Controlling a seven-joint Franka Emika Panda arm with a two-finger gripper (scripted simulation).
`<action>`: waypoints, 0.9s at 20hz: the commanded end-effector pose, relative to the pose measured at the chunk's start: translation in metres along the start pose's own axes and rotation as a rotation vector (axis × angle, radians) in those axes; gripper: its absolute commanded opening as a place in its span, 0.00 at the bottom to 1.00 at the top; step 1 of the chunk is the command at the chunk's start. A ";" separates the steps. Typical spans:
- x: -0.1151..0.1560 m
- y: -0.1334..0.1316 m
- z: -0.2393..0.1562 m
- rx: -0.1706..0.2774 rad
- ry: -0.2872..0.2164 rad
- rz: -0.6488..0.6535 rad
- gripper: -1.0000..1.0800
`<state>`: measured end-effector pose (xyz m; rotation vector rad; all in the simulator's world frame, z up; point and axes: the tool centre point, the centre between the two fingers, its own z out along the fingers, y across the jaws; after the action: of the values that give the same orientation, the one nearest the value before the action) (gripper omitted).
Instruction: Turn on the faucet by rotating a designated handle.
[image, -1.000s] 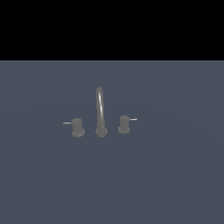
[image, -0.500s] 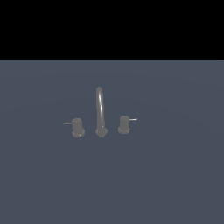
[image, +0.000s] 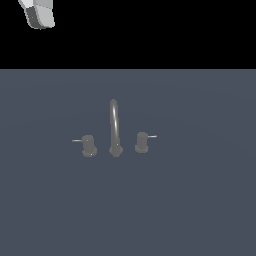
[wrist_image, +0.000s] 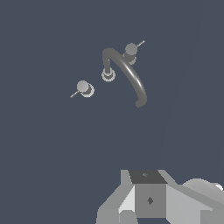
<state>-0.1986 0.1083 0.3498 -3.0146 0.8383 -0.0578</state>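
The faucet is a dull grey set on the dark floor, with a tall arched spout (image: 114, 125) on a round base. The handle (image: 88, 145) is the stubby knob at the exterior view's left of the spout, and its thin pin points left. It also shows in the wrist view (wrist_image: 83, 88), as does the spout (wrist_image: 129, 77). My gripper (wrist_image: 148, 199) shows as a grey body at the edge of the wrist view. It is high above the faucet and far from it. Its fingers are not clear, and it holds nothing that I can see.
The twin knob (image: 142, 142) with a rightward pin stands on the spout's other side and also shows in the wrist view (wrist_image: 131, 49). A white and grey part of my arm (image: 39, 15) hangs at the exterior view's top left.
A white and grey part of my arm has come into the exterior view at the top left. The faucet and both knobs have not moved.
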 end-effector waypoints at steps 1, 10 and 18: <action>0.002 -0.012 0.017 0.000 -0.002 0.052 0.00; 0.016 -0.051 0.072 -0.003 -0.009 0.223 0.00; 0.031 -0.079 0.114 -0.004 -0.014 0.353 0.00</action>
<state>-0.1319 0.1572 0.2464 -2.8330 1.3184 -0.0321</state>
